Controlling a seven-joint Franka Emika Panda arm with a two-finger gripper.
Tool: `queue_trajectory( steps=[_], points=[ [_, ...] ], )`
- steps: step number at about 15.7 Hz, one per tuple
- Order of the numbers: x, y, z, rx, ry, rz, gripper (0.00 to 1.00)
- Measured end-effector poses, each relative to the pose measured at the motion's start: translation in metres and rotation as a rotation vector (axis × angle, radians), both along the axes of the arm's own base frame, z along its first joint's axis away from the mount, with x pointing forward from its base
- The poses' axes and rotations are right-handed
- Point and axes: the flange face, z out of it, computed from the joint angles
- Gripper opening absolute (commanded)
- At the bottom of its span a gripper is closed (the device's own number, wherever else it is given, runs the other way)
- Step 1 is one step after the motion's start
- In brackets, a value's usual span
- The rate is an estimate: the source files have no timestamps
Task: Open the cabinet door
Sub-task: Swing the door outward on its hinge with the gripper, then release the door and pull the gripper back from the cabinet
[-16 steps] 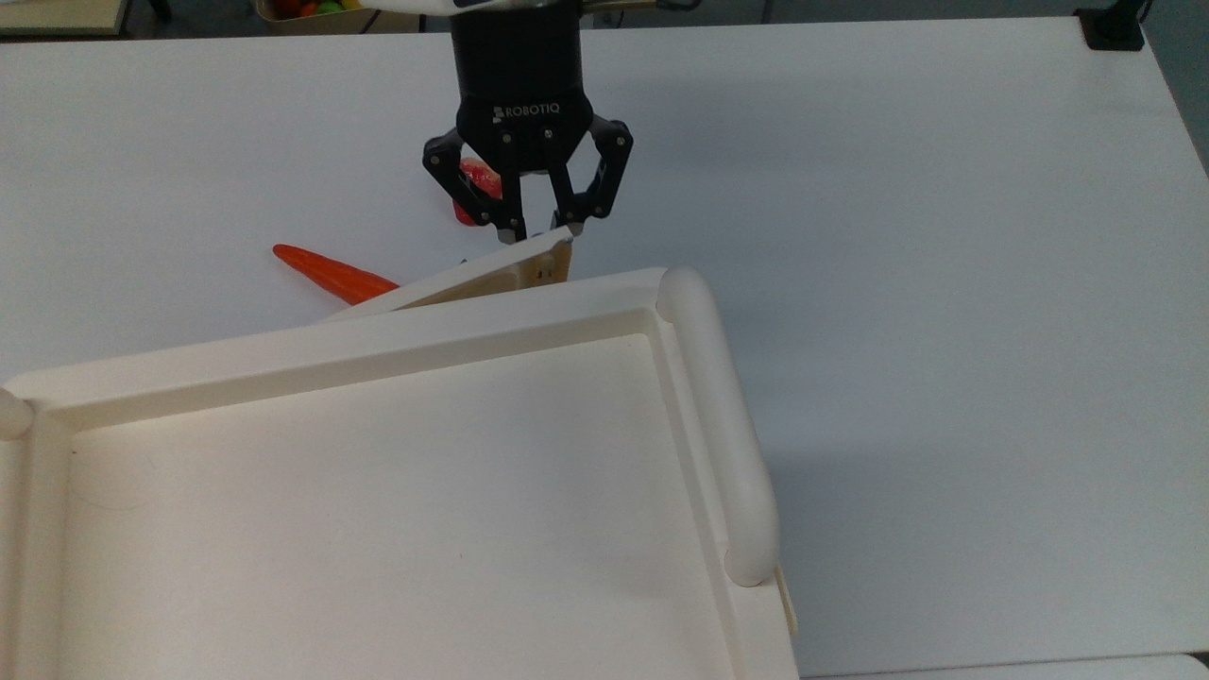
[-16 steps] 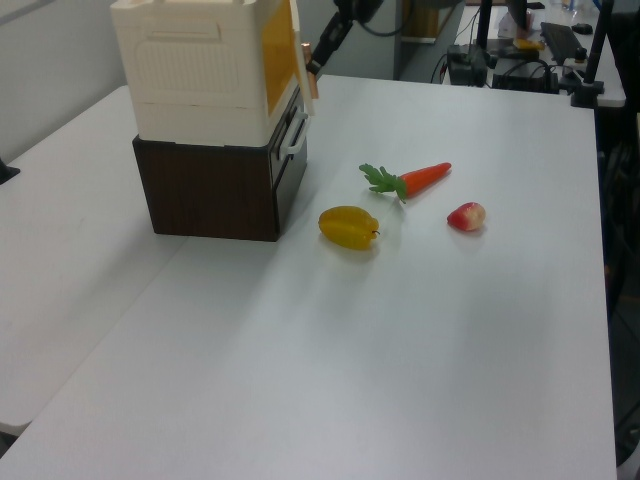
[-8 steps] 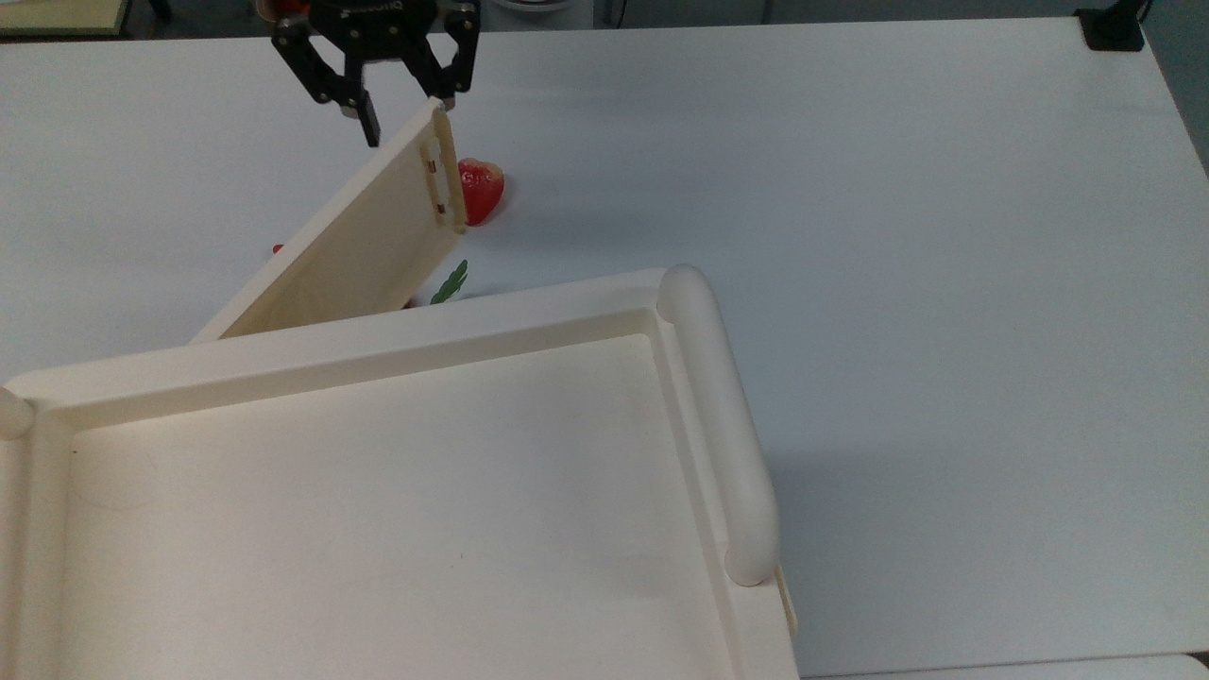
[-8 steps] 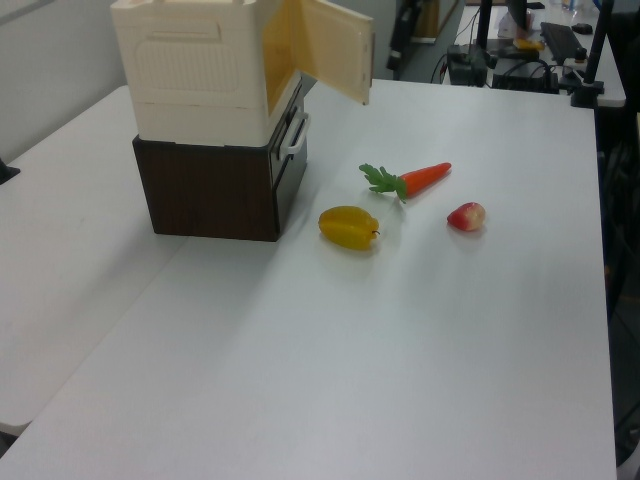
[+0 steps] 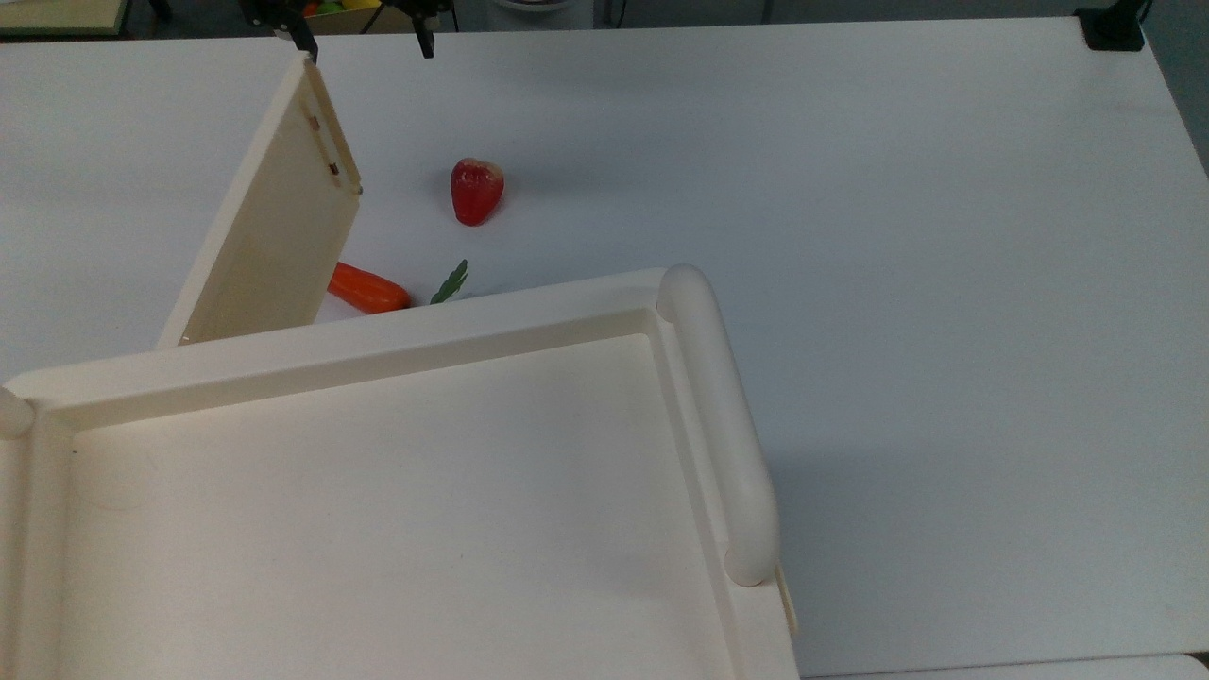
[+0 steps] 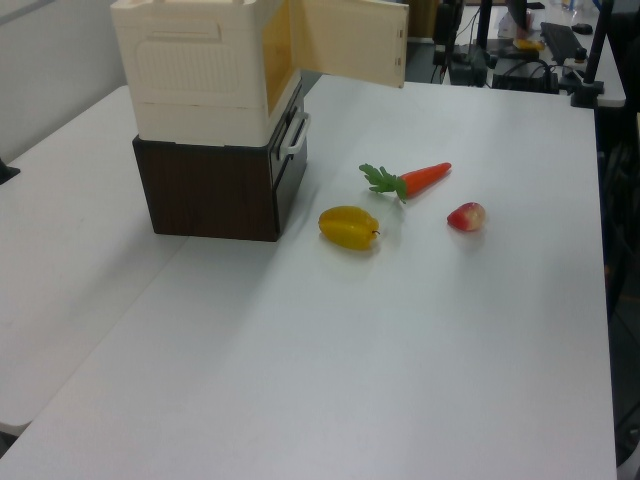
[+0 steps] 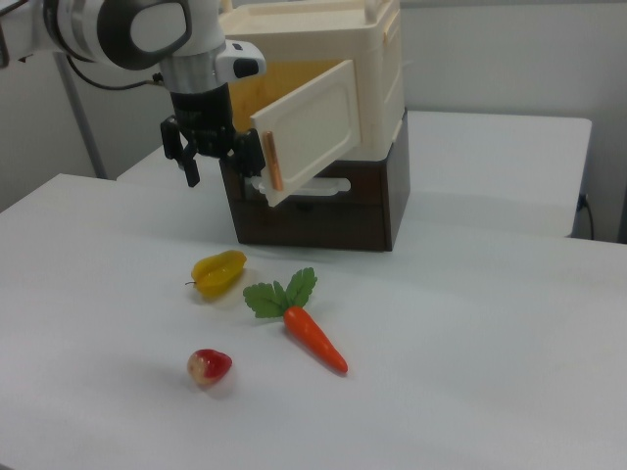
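Top view: the tool (image 5: 359, 24) sits at the upper edge, its two finger tips spread wide and clamping nothing. One finger tip lies just beside the free edge of the cabinet door (image 5: 274, 217); whether it touches the edge cannot be told. The door stands swung well out from the cabinet (image 5: 378, 510), hinged at the end farthest from the tool. The strawberry (image 5: 476, 191) lies on the bench (image 5: 850, 236) below the tool and toward the top view's right. The carrot (image 5: 368, 288) lies near the door's hinged end, partly under the panel.

Left view: the door (image 6: 348, 40) projects from the cabinet front (image 6: 205, 65), wide open over the bench. The carrot (image 6: 415, 180), the yellow fruit (image 6: 349, 227) and the strawberry (image 6: 466, 216) lie below the door's swing height, so none appears to obstruct it.

Right view: the tool (image 7: 214, 157) hangs open just beside the door's handle edge (image 7: 274, 162), gripping nothing. The door (image 7: 309, 127) hangs well open, tan interior exposed.

Procedure, as judged: the opening appears largely complete. For any further travel, push against the free edge along the hinge arc, never straight. To withdraw, move clear of the panel and avoid catching the handle, which could pull the door shut.
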Motion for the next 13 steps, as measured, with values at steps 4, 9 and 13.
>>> queue_trajectory(
  steps=[4,9,13],
  points=[
    [-0.007,0.0,-0.007,-0.081,0.051,-0.057,1.0],
    [-0.008,-0.009,-0.006,-0.091,0.053,-0.098,1.0],
    [-0.01,-0.017,-0.004,-0.09,0.049,-0.11,1.0]
  ],
)
